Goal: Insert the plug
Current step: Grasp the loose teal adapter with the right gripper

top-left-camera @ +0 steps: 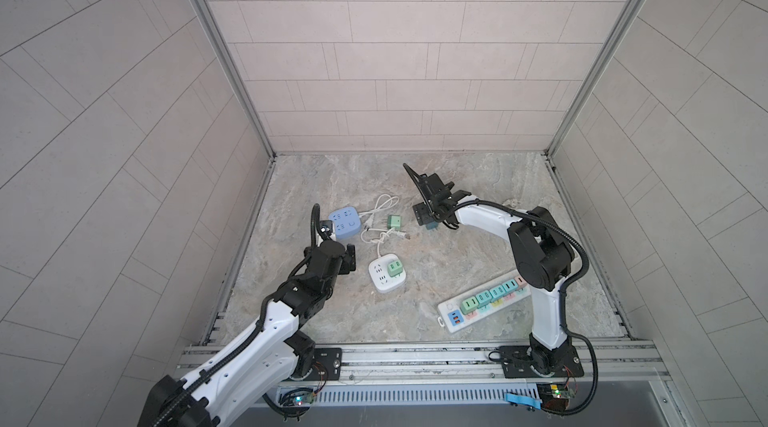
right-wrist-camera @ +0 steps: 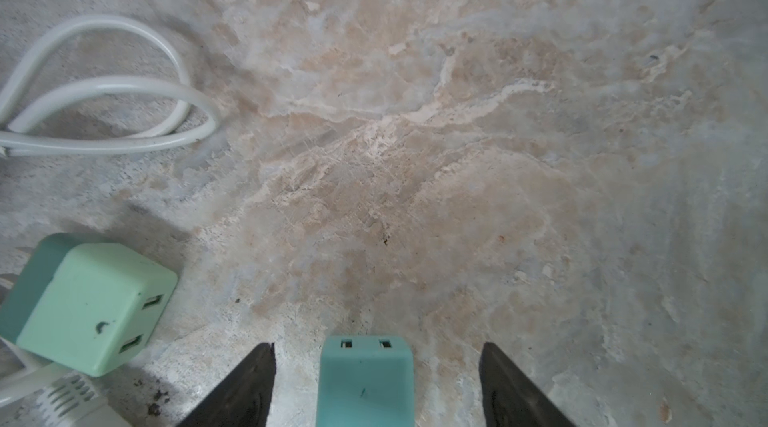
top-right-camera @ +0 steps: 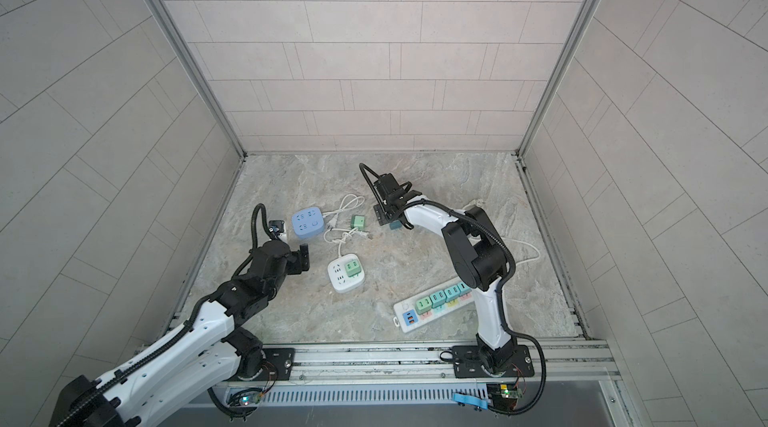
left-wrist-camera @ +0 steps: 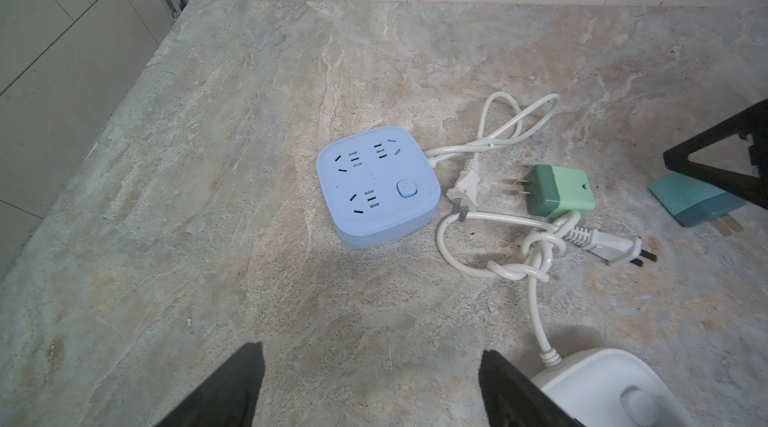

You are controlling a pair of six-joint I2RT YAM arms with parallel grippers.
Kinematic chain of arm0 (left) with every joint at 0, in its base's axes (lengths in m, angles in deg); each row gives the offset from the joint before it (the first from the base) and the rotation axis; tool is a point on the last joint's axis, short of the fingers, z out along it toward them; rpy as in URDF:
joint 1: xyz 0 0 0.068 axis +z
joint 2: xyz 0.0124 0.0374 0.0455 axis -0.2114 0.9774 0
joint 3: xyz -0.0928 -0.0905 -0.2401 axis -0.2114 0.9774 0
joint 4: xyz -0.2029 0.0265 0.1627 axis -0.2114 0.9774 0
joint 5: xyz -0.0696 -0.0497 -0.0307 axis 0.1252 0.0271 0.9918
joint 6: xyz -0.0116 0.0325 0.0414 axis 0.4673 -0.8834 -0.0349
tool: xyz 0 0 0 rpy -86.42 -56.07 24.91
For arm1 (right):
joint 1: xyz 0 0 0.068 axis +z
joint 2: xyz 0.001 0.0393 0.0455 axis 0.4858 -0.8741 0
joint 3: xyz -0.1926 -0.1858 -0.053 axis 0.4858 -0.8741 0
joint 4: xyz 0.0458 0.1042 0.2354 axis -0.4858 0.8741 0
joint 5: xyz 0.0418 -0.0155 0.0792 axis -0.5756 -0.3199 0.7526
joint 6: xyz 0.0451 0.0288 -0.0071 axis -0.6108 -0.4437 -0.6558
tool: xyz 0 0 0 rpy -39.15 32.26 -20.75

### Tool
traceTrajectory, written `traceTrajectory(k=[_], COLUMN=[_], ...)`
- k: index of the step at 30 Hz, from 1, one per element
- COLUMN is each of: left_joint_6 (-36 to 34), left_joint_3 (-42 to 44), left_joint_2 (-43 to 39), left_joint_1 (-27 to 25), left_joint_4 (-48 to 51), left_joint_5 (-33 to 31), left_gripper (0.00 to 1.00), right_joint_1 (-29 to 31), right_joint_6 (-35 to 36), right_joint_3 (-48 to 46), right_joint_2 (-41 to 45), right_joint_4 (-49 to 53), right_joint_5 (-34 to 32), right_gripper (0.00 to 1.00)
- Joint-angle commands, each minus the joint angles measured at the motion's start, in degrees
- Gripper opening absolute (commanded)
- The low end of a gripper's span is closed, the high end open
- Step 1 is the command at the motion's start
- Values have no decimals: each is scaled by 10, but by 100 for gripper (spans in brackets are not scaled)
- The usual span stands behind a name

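Note:
A teal plug [right-wrist-camera: 365, 387] lies on the marble tabletop between the fingers of my right gripper [right-wrist-camera: 377, 348]. That gripper is open, with a gap on each side of the plug. In both top views the plug [top-left-camera: 431, 225] shows just below the gripper [top-left-camera: 432, 217]. A blue square socket [left-wrist-camera: 376, 190] lies flat to the left, its outlets free. My left gripper [left-wrist-camera: 372, 362] hovers in front of it, open and empty. A light green plug [left-wrist-camera: 557, 190] lies on its side between the blue socket and the teal plug.
White cables [left-wrist-camera: 515, 238] with two loose wall plugs tangle between the blue socket and the light green plug. A white square socket [top-left-camera: 386, 278] holds a green plug. A long power strip [top-left-camera: 482, 300] with several plugs lies at the front right. Walls enclose the table.

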Motion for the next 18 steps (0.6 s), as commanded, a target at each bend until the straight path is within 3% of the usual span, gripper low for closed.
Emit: traceTrajectory(k=[1, 6, 18], left_joint_6=[10, 10, 10], left_joint_3=[0, 1, 5], left_joint_2=[-4, -5, -9], left_joint_1=[3, 3, 3], left_joint_4=[-10, -11, -8], left_joint_5=[-5, -4, -2], left_gripper=[88, 87, 87], right_joint_1=[0, 0, 0], right_joint_6=[3, 4, 4], right_joint_3=[4, -6, -10], right_joint_2=[-14, -11, -29], right_joint_4=[33, 36, 44], right_joint_5=[6, 16, 24], right_gripper=[78, 78, 67])
